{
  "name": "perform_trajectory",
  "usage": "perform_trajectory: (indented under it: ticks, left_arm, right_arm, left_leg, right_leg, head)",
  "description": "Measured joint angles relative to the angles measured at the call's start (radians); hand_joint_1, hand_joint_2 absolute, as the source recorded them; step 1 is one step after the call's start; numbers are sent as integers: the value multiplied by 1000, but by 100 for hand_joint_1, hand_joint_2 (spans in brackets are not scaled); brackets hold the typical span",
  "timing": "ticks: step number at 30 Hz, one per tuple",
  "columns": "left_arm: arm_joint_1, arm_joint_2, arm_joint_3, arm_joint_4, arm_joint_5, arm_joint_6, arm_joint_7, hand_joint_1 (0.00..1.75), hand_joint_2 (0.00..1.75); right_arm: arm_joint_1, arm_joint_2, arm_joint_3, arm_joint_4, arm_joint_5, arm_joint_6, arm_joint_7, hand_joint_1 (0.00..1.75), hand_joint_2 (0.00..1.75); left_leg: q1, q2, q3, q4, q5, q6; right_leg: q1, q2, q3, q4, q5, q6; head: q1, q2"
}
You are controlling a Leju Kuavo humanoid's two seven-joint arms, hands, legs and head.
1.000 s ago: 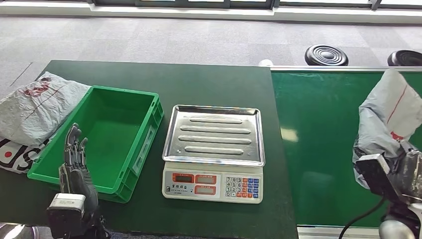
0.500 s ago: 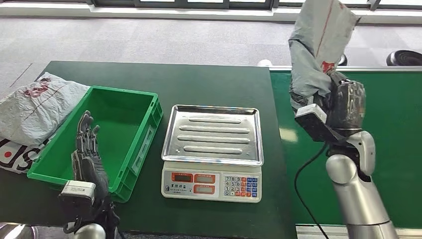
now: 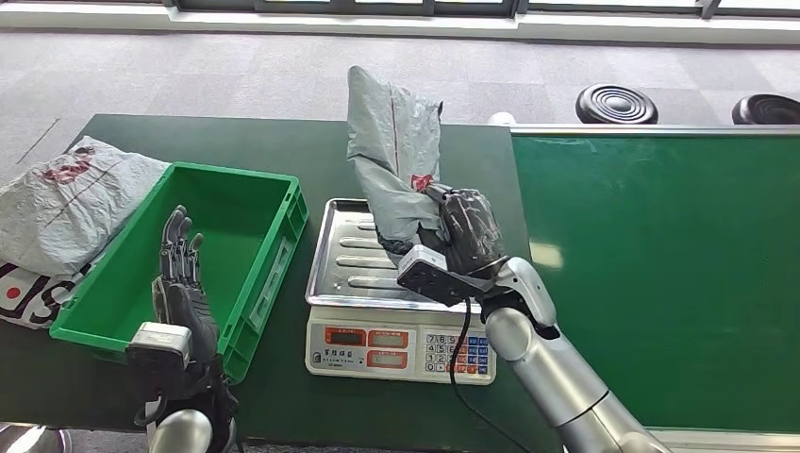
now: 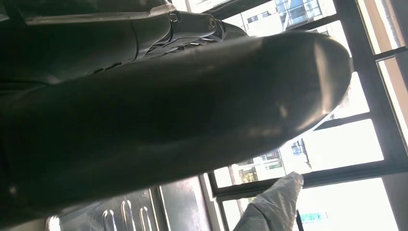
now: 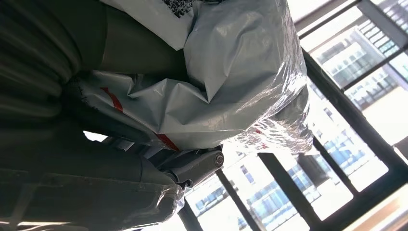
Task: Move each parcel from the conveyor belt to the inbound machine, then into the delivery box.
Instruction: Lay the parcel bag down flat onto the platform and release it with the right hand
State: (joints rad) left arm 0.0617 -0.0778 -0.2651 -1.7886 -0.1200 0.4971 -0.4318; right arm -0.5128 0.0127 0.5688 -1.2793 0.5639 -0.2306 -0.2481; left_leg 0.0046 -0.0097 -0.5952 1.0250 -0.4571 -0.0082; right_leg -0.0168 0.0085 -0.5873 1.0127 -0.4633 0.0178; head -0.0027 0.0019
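Note:
My right hand point(image 3: 464, 229) grips a grey plastic parcel point(image 3: 394, 156) with red print, held upright over the steel pan of the weighing scale point(image 3: 347, 253). The right wrist view shows that parcel point(image 5: 231, 82) crumpled against my fingers. My left hand point(image 3: 179, 278) stands raised with fingers straight and apart, holding nothing, over the front edge of the green crate point(image 3: 247, 203). In the left wrist view the dark left hand point(image 4: 159, 110) fills the picture, with the parcel point(image 4: 274, 207) seen beyond it. The green conveyor belt point(image 3: 651, 264) carries nothing.
A second grey parcel point(image 3: 66, 203) with red print lies on the dark table point(image 3: 283, 142) left of the crate. The scale's keypad point(image 3: 460, 352) faces me. Two black round stools point(image 3: 618, 104) stand on the carpet behind the belt.
My right arm swung left from over the belt, carrying the parcel to above the scale pan. My left hand shifted slightly right near the crate's front edge.

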Motion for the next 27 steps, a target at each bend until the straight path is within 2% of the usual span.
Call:
perform_trajectory:
  ticks: [4,7,8,11,12,16,21,25,27]
  left_arm:
    - [-12,0,-11,12,-7,26,16,0,0]
    - [-14,0,-17,19,-8,30,20,0,0]
    - [-15,0,-18,21,-8,31,20,0,0]
    - [-16,0,-22,24,-8,33,25,0,0]
    - [-16,0,-23,25,-8,33,27,0,0]
    - [-20,3,-25,25,-20,26,33,0,0]
    - [-28,5,-33,31,-63,14,37,0,0]
    - [-29,5,-41,32,-89,-17,60,0,0]
    - [-29,5,-42,32,-102,-29,74,0,0]
  right_arm:
    - [3,55,49,71,-2,22,0,175,175]
    - [3,73,64,102,-4,25,0,175,175]
    - [3,78,67,111,-5,27,3,151,175]
    - [5,91,72,135,-1,31,24,20,175]
    - [6,94,73,142,5,30,36,0,175]
    - [12,98,73,172,86,-22,104,0,175]
    - [20,85,73,183,268,-102,220,0,175]
    - [52,56,63,153,478,-111,335,0,0]
    - [72,42,56,122,564,-97,381,0,0]
  left_leg:
    - [0,0,0,0,0,0]
    - [0,0,0,0,0,0]
    - [0,0,0,0,0,0]
    - [0,0,0,0,0,0]
    - [0,0,0,0,0,0]
    - [0,0,0,0,0,0]
    - [0,0,0,1,0,0]
    - [0,0,0,1,0,0]
    - [0,0,0,1,0,0]
  right_leg:
    - [0,0,0,0,0,0]
    - [0,0,0,0,0,0]
    - [0,0,0,0,0,0]
    - [0,0,0,0,0,0]
    - [0,0,0,0,0,0]
    - [0,0,-1,0,0,0]
    - [0,0,-1,0,0,0]
    - [0,0,-1,0,0,0]
    - [0,0,-1,0,0,0]
  head:
    - [0,0]
    - [0,0]
    - [0,0]
    - [0,0]
    - [0,0]
    - [0,0]
    - [0,0]
    - [0,0]
    - [0,0]
